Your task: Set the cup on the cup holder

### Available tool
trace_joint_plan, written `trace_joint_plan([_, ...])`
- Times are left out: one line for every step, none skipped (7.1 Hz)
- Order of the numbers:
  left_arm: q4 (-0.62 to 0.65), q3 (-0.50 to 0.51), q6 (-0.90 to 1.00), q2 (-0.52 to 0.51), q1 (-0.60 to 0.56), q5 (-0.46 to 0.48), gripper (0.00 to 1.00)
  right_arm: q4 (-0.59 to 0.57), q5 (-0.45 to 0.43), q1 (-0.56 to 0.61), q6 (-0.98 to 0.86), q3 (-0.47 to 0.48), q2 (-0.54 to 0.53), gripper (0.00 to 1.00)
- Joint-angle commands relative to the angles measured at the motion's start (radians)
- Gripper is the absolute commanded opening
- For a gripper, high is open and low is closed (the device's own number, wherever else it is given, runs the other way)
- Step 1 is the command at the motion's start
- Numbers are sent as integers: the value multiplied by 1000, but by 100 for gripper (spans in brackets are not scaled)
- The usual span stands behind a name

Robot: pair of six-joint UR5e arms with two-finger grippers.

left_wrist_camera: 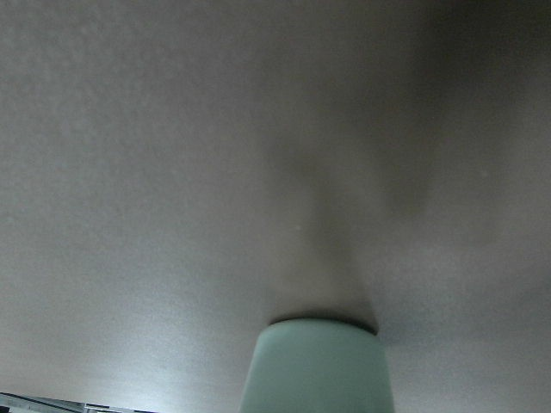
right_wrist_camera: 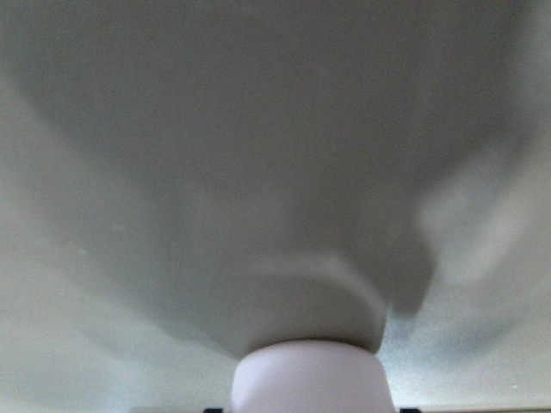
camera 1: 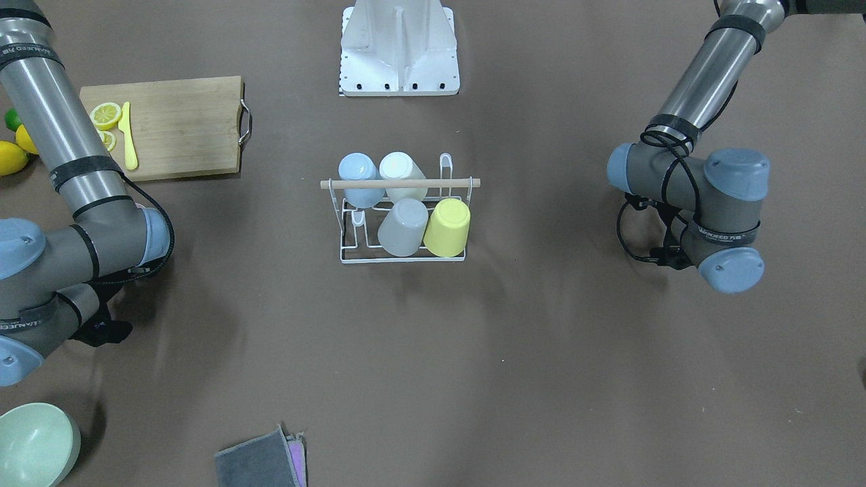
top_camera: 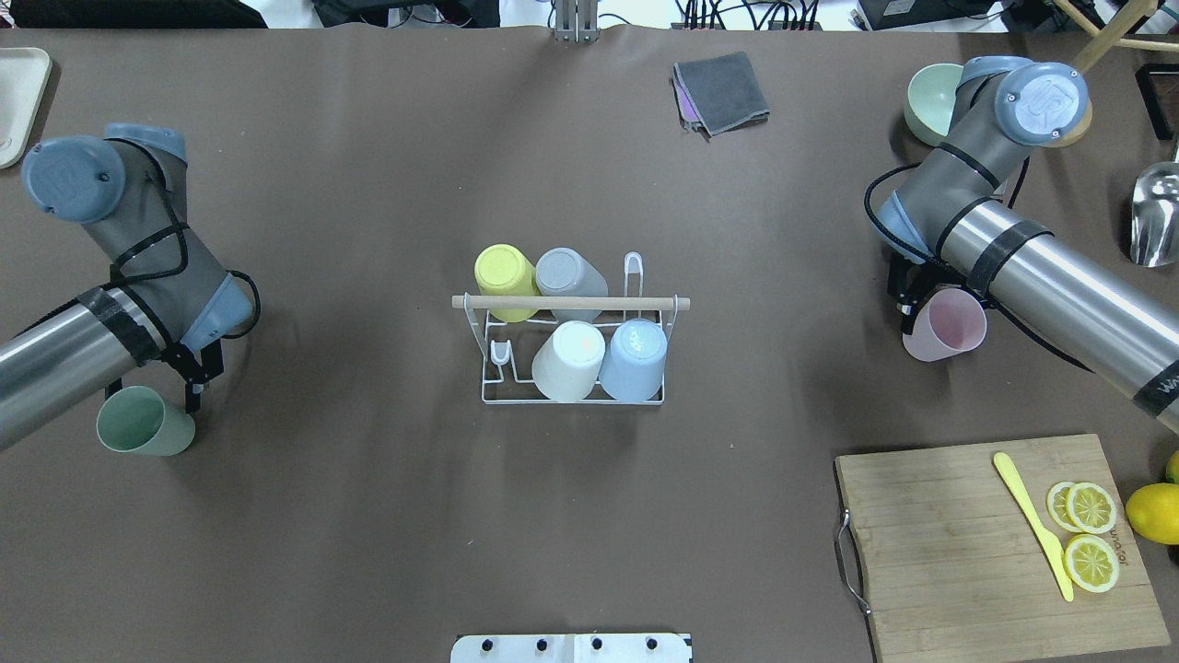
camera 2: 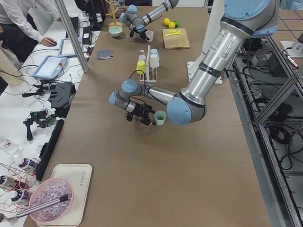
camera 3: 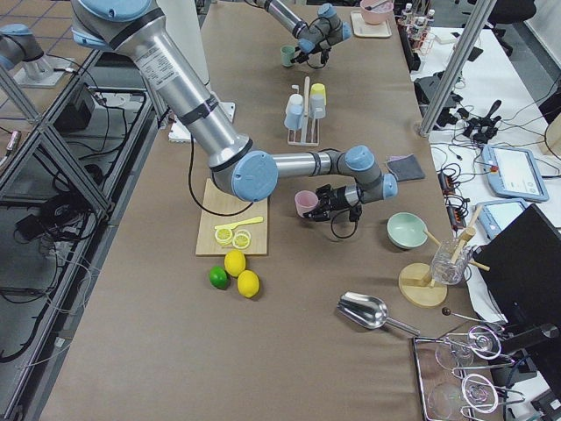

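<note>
The white wire cup holder (top_camera: 572,398) with a wooden rod handle stands mid-table and carries a yellow cup (top_camera: 503,269), a grey cup (top_camera: 564,273), a white cup (top_camera: 568,361) and a blue cup (top_camera: 636,358), all upside down. It also shows in the front view (camera 1: 403,258). My left gripper (top_camera: 187,402) is open at a green cup (top_camera: 143,423), which stands upright far left of the holder; the left wrist view shows the cup (left_wrist_camera: 317,366). My right gripper (top_camera: 910,318) is shut on a pink cup (top_camera: 945,324) far right of the holder; the right wrist view shows this cup (right_wrist_camera: 310,379).
A wooden cutting board (top_camera: 967,543) with lemon slices (top_camera: 1091,534) and a yellow knife (top_camera: 1033,523) lies near right. A green bowl (top_camera: 930,101), a grey cloth (top_camera: 721,91), a metal scoop (top_camera: 1157,214) and a white tray (top_camera: 17,92) lie along the far side.
</note>
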Motion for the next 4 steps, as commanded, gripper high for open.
trace_joint_plan([0, -10, 0, 21, 20, -10, 98, 6, 3, 29, -2, 26, 2, 34])
trace_joint_plan([-1, -15, 0, 38, 26, -23, 98, 10, 0, 56, -5, 72, 0, 32])
trace_joint_plan([-4, -14, 0, 40, 37, -30, 97, 12, 1, 87, -57, 121, 0, 31])
trace_joint_plan([-6, -14, 0, 40, 49, -40, 73, 19, 33, 128, -153, 174, -10, 31])
